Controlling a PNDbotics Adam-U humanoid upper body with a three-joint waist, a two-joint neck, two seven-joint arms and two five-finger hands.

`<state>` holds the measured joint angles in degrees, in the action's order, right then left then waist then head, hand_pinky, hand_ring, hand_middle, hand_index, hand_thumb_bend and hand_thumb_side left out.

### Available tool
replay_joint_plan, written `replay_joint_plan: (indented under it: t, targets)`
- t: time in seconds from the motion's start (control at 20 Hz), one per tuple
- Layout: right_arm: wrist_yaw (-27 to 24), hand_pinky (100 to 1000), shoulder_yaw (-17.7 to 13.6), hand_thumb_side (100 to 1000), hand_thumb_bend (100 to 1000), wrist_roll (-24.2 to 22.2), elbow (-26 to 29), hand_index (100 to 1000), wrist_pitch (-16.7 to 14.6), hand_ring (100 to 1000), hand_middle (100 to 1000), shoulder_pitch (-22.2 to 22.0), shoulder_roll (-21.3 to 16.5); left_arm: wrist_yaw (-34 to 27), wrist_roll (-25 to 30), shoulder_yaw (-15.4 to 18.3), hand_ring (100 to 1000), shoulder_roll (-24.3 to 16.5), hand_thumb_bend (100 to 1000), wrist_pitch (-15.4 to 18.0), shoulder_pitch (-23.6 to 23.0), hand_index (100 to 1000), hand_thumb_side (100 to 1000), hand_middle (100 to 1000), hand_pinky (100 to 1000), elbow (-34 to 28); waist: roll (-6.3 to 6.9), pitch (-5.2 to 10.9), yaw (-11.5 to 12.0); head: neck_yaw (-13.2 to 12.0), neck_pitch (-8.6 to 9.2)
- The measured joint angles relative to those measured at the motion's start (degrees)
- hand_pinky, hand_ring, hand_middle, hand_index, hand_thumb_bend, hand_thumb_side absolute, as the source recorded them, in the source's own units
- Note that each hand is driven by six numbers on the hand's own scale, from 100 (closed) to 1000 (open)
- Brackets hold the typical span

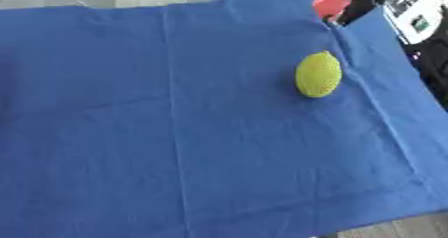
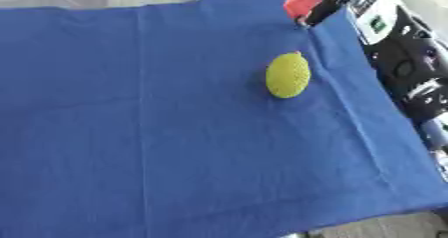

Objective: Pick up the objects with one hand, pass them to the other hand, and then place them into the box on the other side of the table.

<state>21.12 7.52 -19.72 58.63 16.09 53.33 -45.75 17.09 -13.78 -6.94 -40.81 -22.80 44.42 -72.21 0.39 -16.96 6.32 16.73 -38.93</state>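
Surface: wrinkled blue cloth (image 1: 175, 132) covering the table | object: bumpy yellow-green oval fruit (image 1: 318, 74) lying right of centre on the cloth | top right: red block-shaped thing at the cloth's far edge | right arm (image 2: 411, 67): black and silver, along the right border | hands: right one visible at top right, left one not visible

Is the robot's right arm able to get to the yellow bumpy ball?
Probably yes. The yellow bumpy ball lies alone on the blue cloth, toward its right side, and the right arm shows along that edge. Nothing lies between them. The hand itself is visible.
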Motion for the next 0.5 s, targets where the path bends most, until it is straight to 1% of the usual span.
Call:
replay_joint_plan:
  t: [0.15,0.3,0.35,0.4,0.5]
  targets:
    - [-2.6,798,0.5,105,219,1.6,2.9,651,0.7,649,585,-1.2,0.0,-0.2,0.1,0.0,708,0.0,156,0.1,0.0,724,376,638,821,-0.7,0.01,0.37,0.0,-0.2,-0.27]
    - [-4.1,794,1.0,111,212,3.0,4.5,651,1.0,642,582,-1.5,0.1,-0.3,0.2,-0.4,707,0.0,155,0.2,0.1,724,374,637,820,-1.4,0.09,0.65,0.0,-0.5,-0.29]
    - [-4.6,792,1.1,122,276,3.4,4.9,650,1.0,638,581,-1.6,0.2,-0.3,0.3,-0.4,707,0.0,165,0.3,0.2,724,400,637,820,-1.7,0.12,0.72,0.1,-0.5,-0.30]
    - [-5.1,792,1.2,115,207,3.9,5.2,650,1.0,638,581,-1.7,0.5,-0.4,0.4,-0.4,707,-0.1,155,0.3,0.3,724,373,636,819,-2.0,0.14,0.77,0.1,-0.6,-0.31]
    - [-6.1,787,1.5,119,201,4.8,5.9,650,1.0,630,577,-1.9,1.0,-0.5,0.5,-0.7,706,-0.5,152,0.3,0.3,724,373,636,818,-2.6,0.24,0.81,0.1,-0.9,-0.33]
